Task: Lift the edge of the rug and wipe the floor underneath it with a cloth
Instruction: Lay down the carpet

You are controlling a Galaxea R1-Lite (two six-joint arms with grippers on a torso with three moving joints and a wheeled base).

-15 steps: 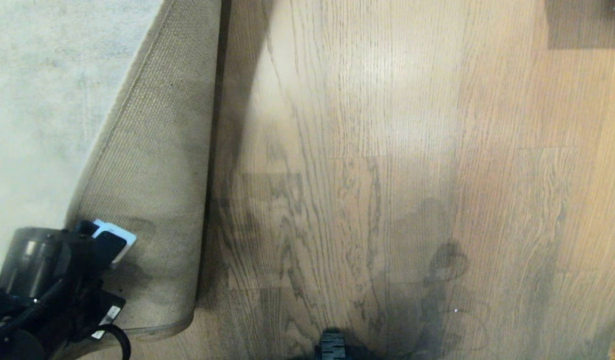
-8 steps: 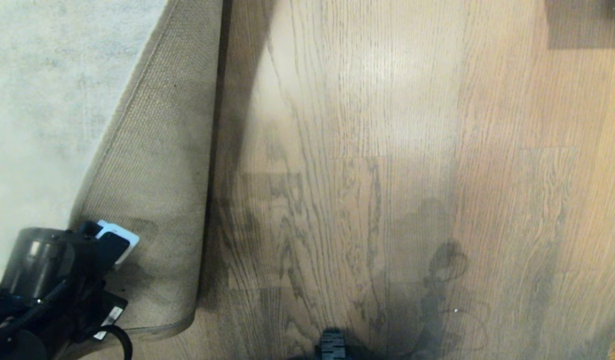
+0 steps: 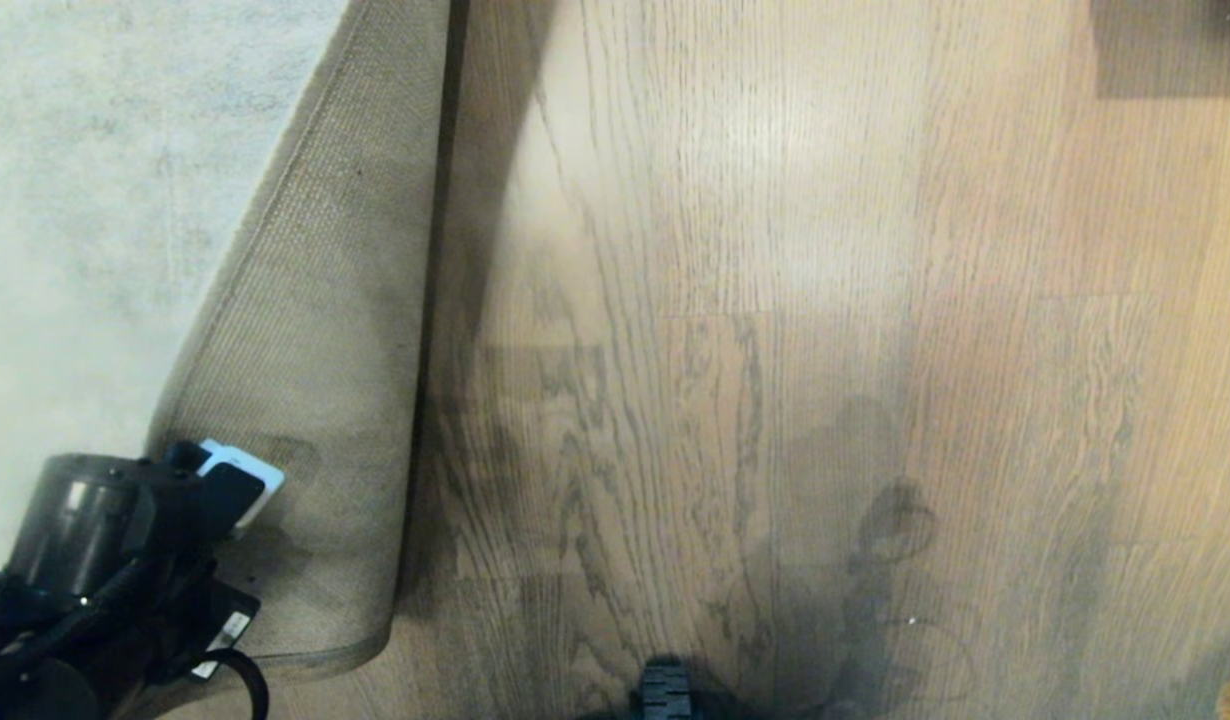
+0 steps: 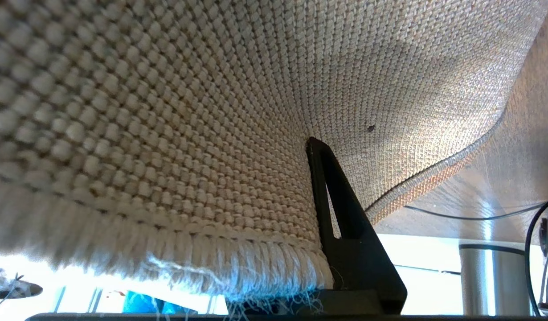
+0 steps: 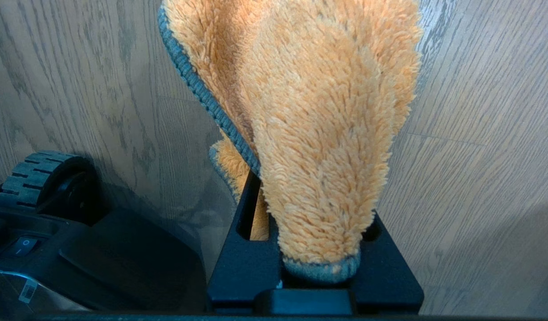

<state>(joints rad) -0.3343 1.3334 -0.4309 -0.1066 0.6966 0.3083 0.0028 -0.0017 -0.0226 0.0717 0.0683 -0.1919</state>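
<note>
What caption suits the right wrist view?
Right gripper shut on the fluffy orange cloth above the wood-grain floor.

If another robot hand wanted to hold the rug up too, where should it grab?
Probably the bound border of the rug edge, beyond where the left gripper is shut on it. That border is folded back, tan backing up, off the floor, so fingers could slip one above and one below, coming from the bare-floor side.

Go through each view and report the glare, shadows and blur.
Head view: pale glare on the floor, a dark shadow beside the folded-back rug edge. Left wrist view: near weave and fringe blurred, bright backlight below. Right wrist view: even light, the cloth sharp in the right gripper.
</note>
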